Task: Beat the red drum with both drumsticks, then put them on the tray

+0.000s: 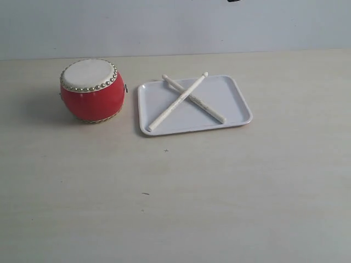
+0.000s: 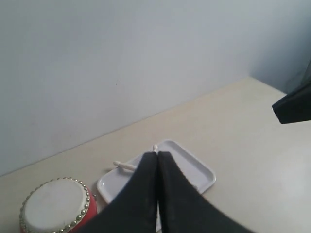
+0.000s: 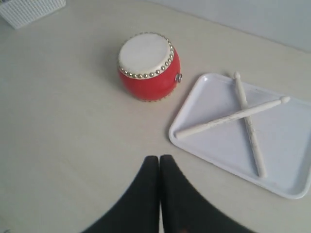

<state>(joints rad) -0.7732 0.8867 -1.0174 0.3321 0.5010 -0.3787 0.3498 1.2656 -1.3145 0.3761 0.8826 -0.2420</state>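
The red drum (image 1: 92, 91) stands upright on the table at the left, cream skin up; it also shows as drum (image 3: 148, 66) and drum (image 2: 57, 206). Right of it lies the white tray (image 1: 237, 94), tray (image 3: 199, 104), tray (image 2: 198, 167). Two pale drumsticks (image 1: 186, 101) lie crossed on the tray, also seen as drumsticks (image 3: 245, 115); one stick end (image 2: 124, 166) pokes over the rim. My left gripper (image 2: 157, 154) is shut and empty, high above the tray. My right gripper (image 3: 159, 158) is shut and empty over bare table near the tray. Only a dark gripper tip shows at the top edge of the exterior view.
A white mesh basket (image 3: 30, 8) sits at the table's far corner in the right wrist view. A pale wall (image 1: 175, 24) runs behind the table. A dark part of the other arm (image 2: 294, 106) shows at the left wrist view's edge.
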